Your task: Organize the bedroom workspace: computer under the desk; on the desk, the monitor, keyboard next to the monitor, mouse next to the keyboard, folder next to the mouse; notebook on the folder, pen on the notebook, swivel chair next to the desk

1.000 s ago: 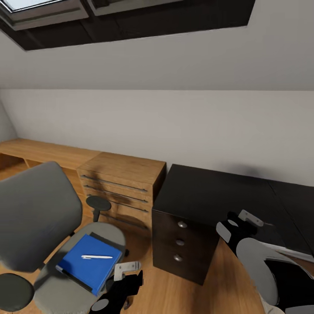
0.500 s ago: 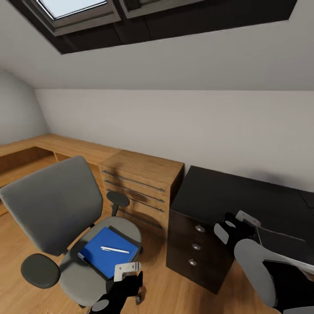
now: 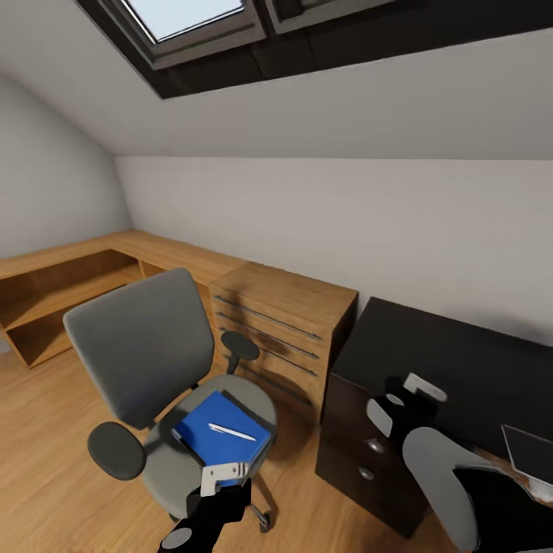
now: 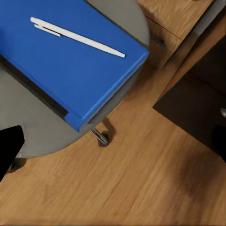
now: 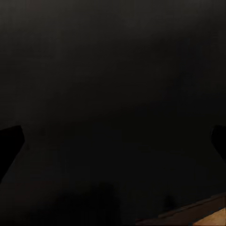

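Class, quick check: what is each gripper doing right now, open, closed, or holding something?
Left gripper: open, holding nothing, above the swivel chair's seat edge.
Right gripper: open, holding nothing, over the desk.

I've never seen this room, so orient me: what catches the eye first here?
The bright blue folder with a white pen on it, lying on the seat of the grey swivel chair at lower left. To the right stands the glossy black desk, beside an oak dresser. A dark-framed skylight cuts the sloped ceiling above.
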Motion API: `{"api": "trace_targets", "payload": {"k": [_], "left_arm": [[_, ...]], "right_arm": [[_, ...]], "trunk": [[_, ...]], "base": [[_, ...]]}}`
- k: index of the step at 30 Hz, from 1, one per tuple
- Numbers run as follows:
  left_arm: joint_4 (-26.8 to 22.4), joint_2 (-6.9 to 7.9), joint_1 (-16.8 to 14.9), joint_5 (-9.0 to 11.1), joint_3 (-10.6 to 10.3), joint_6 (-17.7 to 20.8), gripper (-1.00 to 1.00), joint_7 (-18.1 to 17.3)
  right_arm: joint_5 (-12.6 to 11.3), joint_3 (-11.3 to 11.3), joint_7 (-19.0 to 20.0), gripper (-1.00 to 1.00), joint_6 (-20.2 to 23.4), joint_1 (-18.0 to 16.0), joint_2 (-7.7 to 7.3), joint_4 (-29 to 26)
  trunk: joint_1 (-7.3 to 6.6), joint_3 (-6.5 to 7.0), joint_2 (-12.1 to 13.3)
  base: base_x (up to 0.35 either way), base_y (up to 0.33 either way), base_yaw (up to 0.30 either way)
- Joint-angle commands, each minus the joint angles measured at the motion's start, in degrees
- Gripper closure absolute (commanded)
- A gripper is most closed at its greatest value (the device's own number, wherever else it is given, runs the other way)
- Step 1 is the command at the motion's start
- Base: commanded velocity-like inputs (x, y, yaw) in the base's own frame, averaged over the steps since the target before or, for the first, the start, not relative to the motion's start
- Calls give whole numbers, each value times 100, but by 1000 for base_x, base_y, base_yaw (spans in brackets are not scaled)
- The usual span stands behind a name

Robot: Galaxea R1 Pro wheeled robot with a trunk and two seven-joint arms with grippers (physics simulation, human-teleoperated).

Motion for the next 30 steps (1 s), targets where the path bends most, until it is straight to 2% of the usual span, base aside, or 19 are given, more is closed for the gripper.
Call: {"api": "trace_targets", "payload": {"k": [1,5,8,10,11,12,13,14,15,16,17,18,21,26,30], "left_arm": [[-8,0,-2,57,-6,9,-100,51],[-8,0,-2,57,-6,9,-100,51],[-8,0,-2,54,-6,9,-100,51],[-8,0,-2,54,-6,9,-100,51],[-8,0,-2,53,-6,6,-100,51],[-8,0,-2,53,-6,7,-100,51],[-8,0,-2,53,-6,3,-100,51],[-8,0,-2,53,-6,2,-100,51],[-8,0,-2,53,-6,2,-100,51],[-8,0,-2,51,-6,1,-100,51],[-8,0,-2,50,-6,1,-100,51],[-8,2,-2,48,-6,1,-100,51],[-8,12,-2,45,-6,1,-100,51],[-8,40,-2,44,0,-5,-100,51],[-8,43,-2,44,2,-7,-100,51]], "right_arm": [[95,-31,5,-100,-29,52,70,-107],[345,-31,0,-100,-7,315,227,-471],[572,-31,-17,-100,104,674,386,-969],[618,-31,-23,-100,160,746,419,-1076],[757,-29,-47,-100,525,1066,527,-1638],[791,-27,-52,-100,655,1178,555,-1840],[866,1,-64,-100,1097,1588,621,-2542],[883,43,-63,-100,1292,1761,638,-2851],[889,112,-59,-100,1474,1914,652,-3126],[879,384,-42,-100,1813,2185,668,-3610],[874,447,-38,-100,1853,2220,670,-3664],[858,634,-27,-100,1931,2297,678,-3767],[845,934,70,-100,1992,2358,731,-3843],[844,1081,196,-100,2009,2475,776,-3867],[844,1100,214,-100,2001,2493,783,-3868]], "trunk": [[0,-4,-3],[0,-4,-3],[0,-4,-3],[0,-4,-3],[0,-4,-3],[0,-4,-3],[0,-4,-3],[0,-4,-3],[0,-4,-3],[0,-4,-3],[0,-4,-3],[0,-4,-3],[0,-4,-3],[0,-4,-3],[0,-4,-3]], "base": [[0,0,279],[0,0,279],[0,0,279],[0,0,279],[0,0,279],[0,0,279],[0,0,279],[0,0,279],[0,0,279],[0,0,279],[0,0,279],[0,0,279],[0,0,241],[0,0,73],[0,0,9]]}}
